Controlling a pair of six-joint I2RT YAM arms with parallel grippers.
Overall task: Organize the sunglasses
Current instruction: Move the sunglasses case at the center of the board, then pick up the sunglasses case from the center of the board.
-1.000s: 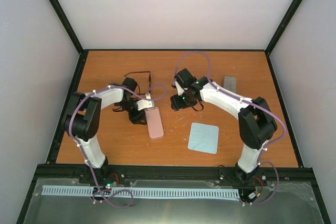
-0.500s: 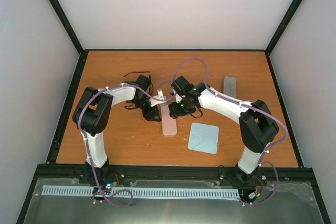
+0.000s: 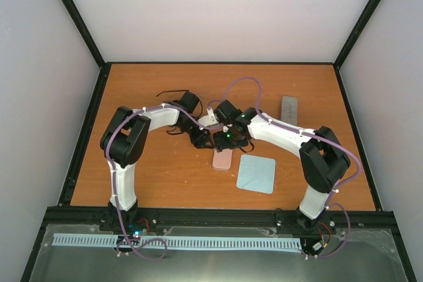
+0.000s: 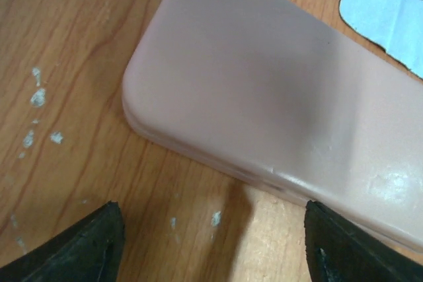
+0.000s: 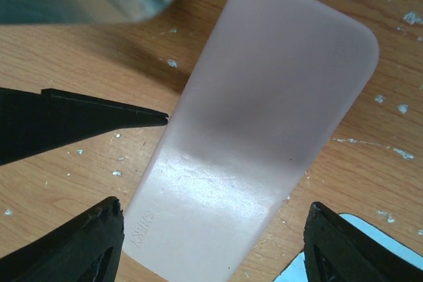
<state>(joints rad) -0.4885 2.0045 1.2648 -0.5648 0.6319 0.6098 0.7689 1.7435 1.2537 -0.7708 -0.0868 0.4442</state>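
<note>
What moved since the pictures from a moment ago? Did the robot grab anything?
The pink case slid right, toward the blue cloth. The left gripper swung right along with it, and the right gripper came in over the case. Both stand open, gripping nothing. The blue cloth, the grey case and the black sunglasses stayed put.

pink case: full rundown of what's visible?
The pink case is a flat oblong with rounded corners, smooth matte plastic by the look, shut, a seam running round its side and faint embossed lettering at one end. It lies flat on the wooden table mid-workspace, close beside the blue cloth. The right pincer straddles one end, open, without gripping it.
</note>
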